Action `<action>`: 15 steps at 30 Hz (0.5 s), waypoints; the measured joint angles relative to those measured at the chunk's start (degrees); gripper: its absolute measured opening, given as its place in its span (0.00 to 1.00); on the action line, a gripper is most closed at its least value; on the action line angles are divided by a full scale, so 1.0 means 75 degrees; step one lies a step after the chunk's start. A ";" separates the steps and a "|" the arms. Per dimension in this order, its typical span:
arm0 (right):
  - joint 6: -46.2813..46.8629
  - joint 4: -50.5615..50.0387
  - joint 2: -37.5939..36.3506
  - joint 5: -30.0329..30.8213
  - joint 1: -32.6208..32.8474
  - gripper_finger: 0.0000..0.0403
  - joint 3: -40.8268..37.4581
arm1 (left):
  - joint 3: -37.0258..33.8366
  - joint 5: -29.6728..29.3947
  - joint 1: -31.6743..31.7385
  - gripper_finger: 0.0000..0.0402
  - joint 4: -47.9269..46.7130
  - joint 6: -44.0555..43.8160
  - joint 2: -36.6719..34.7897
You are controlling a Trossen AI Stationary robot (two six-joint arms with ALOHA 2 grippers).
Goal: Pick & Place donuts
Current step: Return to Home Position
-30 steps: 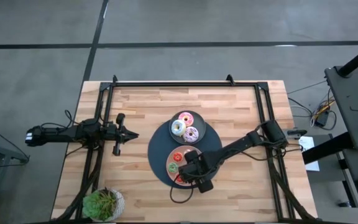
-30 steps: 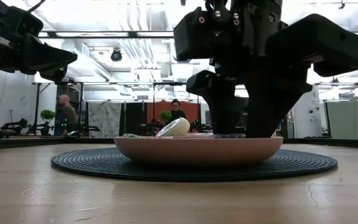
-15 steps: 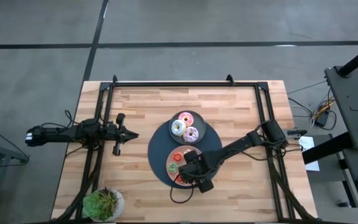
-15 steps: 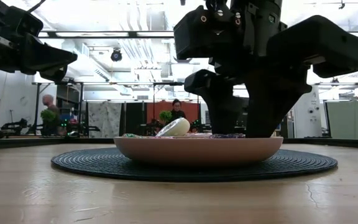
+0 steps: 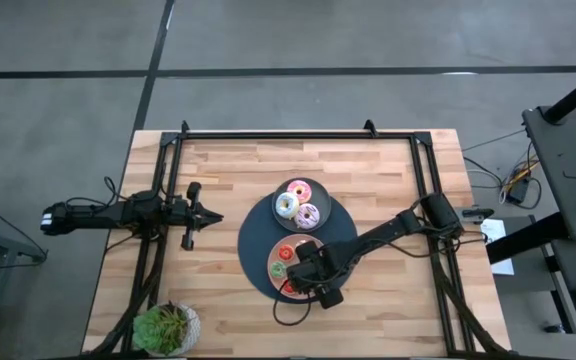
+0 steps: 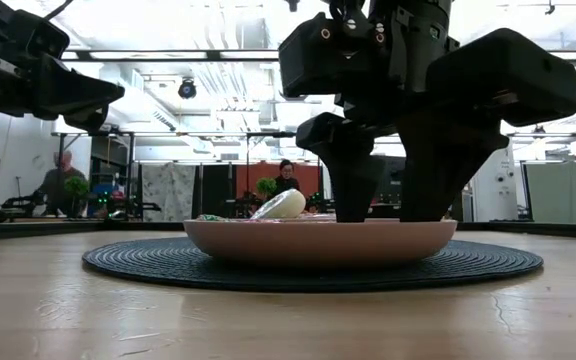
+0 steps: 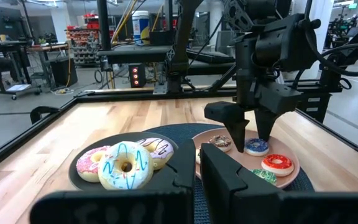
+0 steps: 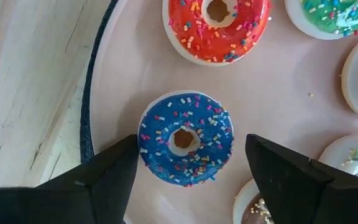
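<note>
Right pincer [image 8: 191, 149] astride sprinkled blue ring donut [image 8: 185, 138], smooth pink plate [image 8: 278, 81].

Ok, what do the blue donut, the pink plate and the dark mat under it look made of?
Blue donut, inside the open right gripper: probably moulded plastic, faint sheen, uniform sprinkles. Pink plate: smooth, matte; plastic or ceramic, can't tell. Dark mat: woven fibre, ribbed rings. Left gripper idles aside.

No text, label, brand, number or sign can be read in any view.
</note>
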 joint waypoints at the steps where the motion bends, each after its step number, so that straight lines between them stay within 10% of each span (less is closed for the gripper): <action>1: -0.0016 -0.0007 0.0000 0.0000 0.0000 0.72 0.0000 | 0.0000 0.0001 0.0002 0.00 0.0001 0.0000 -0.0002; 15: -0.0127 -0.0296 -0.0411 0.0003 -0.0143 0.74 0.0032 | -0.0002 0.0000 -0.0001 0.00 -0.0002 0.0003 -0.0003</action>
